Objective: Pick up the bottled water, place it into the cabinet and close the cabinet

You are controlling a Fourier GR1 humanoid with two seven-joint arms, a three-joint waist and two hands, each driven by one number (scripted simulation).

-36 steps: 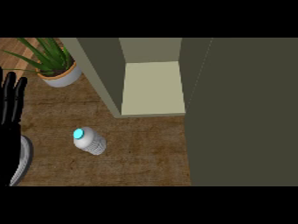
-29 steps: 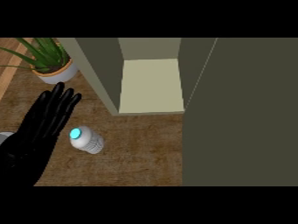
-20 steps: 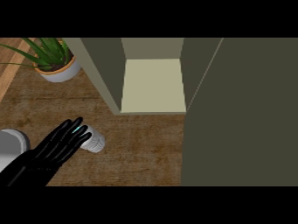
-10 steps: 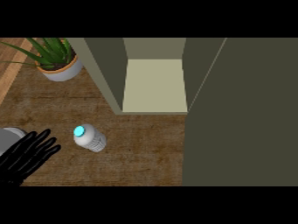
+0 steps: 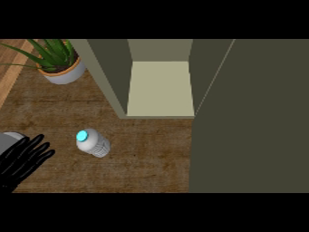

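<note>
Just left hand — beside bottled water

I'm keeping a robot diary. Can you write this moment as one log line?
left hand: open, apart from bottle | bottled water: upright on counter, not held | cabinet: open, shelf bare | right hand: not in view

"Where did the camera sit?"

"There was a single head view, looking steeply down on the counter from above."

"Which way did it face?"

"Toward the cabinet, whose open compartment lay at the upper middle, its door filling the side right of it."

"How near was it?"

"Near enough that the counter around the cabinet filled the frame; a potted plant stood left of the cabinet."

"Any shared area?"

"None; only one view existed."
</note>
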